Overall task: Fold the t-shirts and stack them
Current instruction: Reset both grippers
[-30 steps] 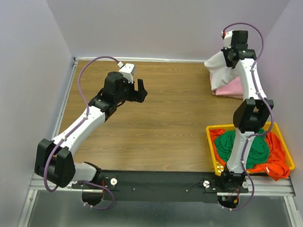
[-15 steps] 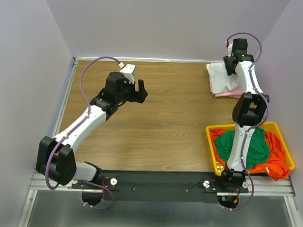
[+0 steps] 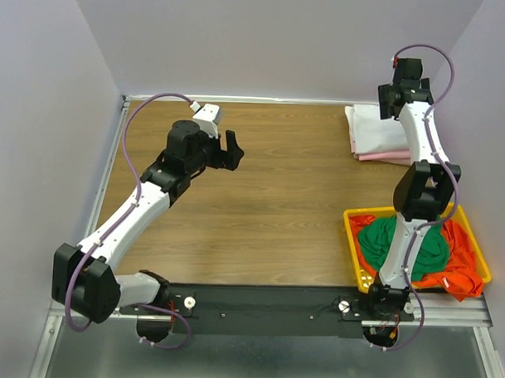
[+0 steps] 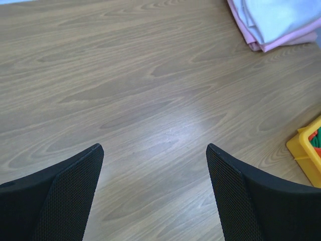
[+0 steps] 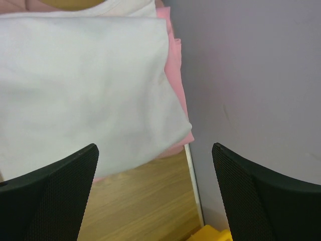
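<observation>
A folded white t-shirt [image 3: 372, 127] lies flat on a folded pink t-shirt [image 3: 385, 155] in the table's far right corner. The right wrist view shows the white shirt [image 5: 85, 85] with the pink one [image 5: 175, 75] sticking out at its edge. My right gripper [image 3: 394, 100] hangs above that stack, open [image 5: 155, 145] with nothing between its fingers. A green t-shirt [image 3: 404, 244] and an orange t-shirt [image 3: 461, 273] lie crumpled in the yellow basket [image 3: 350, 242]. My left gripper [image 3: 235, 148] is open [image 4: 155, 148] over bare wood at mid-table.
The purple side wall [image 5: 251, 75] stands right beside the stack, behind a white table rim [image 5: 193, 181]. The basket sits at the near right by the right arm's base; its corner shows in the left wrist view [image 4: 306, 150]. The stack [image 4: 281, 20] lies far to the right of the left gripper.
My right gripper opened, let go of the white t-shirt and drew up and back. The shirt dropped flat onto the pink one. The left arm shifted slightly left.
</observation>
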Robot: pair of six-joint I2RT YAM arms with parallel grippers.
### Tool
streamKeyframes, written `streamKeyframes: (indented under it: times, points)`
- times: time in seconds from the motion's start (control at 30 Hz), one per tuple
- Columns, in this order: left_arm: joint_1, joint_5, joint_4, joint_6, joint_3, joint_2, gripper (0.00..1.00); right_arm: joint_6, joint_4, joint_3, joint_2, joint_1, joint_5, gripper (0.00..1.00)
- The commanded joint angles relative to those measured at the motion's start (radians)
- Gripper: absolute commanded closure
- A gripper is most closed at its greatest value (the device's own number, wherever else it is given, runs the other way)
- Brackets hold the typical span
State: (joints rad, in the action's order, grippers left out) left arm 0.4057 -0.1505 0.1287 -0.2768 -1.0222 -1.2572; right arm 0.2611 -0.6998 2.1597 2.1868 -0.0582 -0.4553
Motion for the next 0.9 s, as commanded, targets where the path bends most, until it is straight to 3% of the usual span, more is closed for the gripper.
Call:
streamKeyframes:
  times: [0.0,0.33,0.5,0.87]
  points:
    - [-0.007,0.009,-0.014,0.011,0.017,0.064,0.09,-0.13,0.049,-0.145,-0.165,0.04,0.062,0.0]
    - [-0.007,0.098,-0.035,0.008,0.037,0.171,0.09,-0.322,0.287,-0.728,-0.544,0.126,0.489,0.0]
    - [-0.007,0.103,-0.077,0.011,0.065,0.217,0.09,-0.352,0.457,-0.941,-0.717,0.159,0.613,0.0]
    - [-0.007,0.177,-0.07,0.03,0.066,0.272,0.09,-0.408,0.551,-1.159,-0.892,0.173,0.636,0.0]
